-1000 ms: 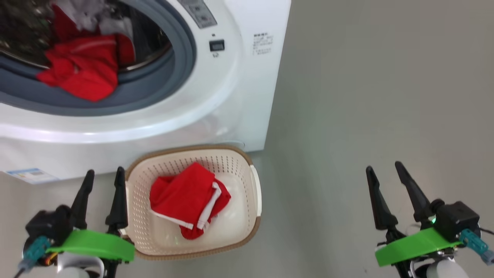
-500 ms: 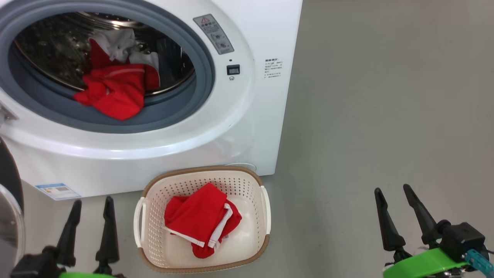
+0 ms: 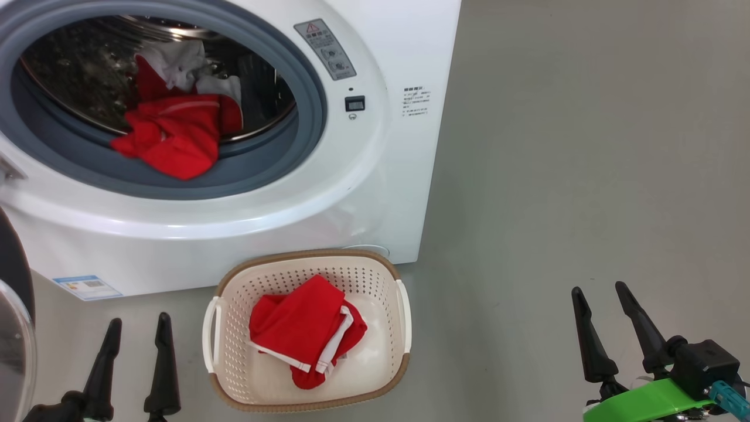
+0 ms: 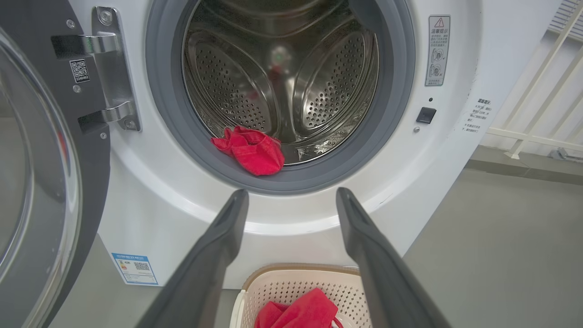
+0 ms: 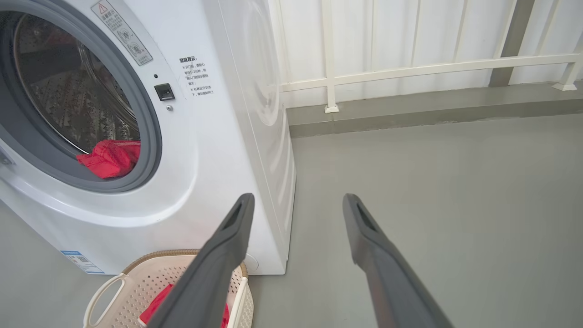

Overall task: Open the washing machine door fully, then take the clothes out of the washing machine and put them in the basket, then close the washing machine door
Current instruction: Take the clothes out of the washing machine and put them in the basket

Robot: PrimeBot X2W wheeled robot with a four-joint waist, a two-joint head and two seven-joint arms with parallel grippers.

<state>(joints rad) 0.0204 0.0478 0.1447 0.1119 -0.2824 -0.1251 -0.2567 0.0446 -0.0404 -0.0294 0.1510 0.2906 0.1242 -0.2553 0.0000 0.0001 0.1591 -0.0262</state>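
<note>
Door (image 4: 41,182) open, 9 o'clock. Red clothes (image 3: 170,140) lie in washer (image 3: 351,193) opening toward 6 o'clock. Basket (image 3: 304,255), 6 o'clock, handles (image 3: 212,334) at 3 and 9, holds one garment (image 3: 299,328). Left claw (image 3: 139,319), right claw (image 3: 599,288): wide apart, empty.

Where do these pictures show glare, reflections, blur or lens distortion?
Head view: sharp, even light, with a glossy band on the washing machine front below the opening. Left wrist view: the steel drum mirrors smeared red and pale patches; the washing machine door glass shows faint reflections. Right wrist view: the machine's side panel carries a pale sheen, and its edges lean.
</note>
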